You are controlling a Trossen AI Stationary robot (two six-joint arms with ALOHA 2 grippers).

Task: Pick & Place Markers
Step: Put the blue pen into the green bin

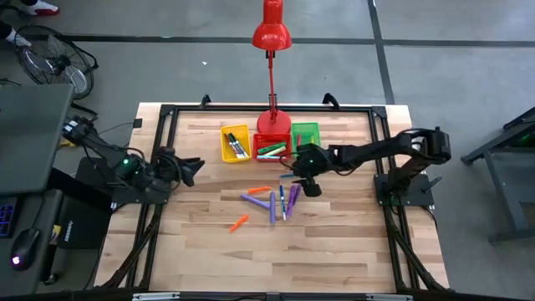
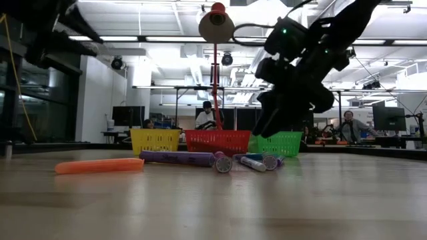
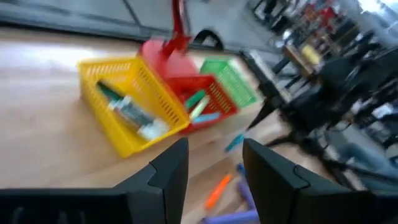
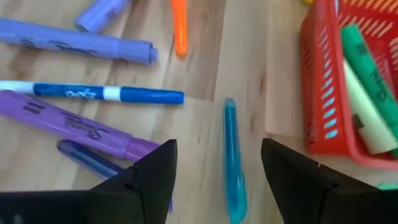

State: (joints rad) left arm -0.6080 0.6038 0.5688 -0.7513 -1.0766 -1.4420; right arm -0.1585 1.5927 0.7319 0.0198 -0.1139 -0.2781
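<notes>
Several markers lie flat on the wooden table in front of the bins: purple, blue-and-white, orange and a light-blue one. More markers rest inside the yellow bin and the red bin. My right gripper is open and slants down just above the table. Its fingers stand on either side of the light-blue marker without touching it. My left gripper is open and empty. It hangs above the table's left side, facing the bins.
A green bin stands to the right of the red one. A red desk lamp has its base behind the bins. In the low view people sit at desks in the room beyond the table. Bare wood lies toward the near edge.
</notes>
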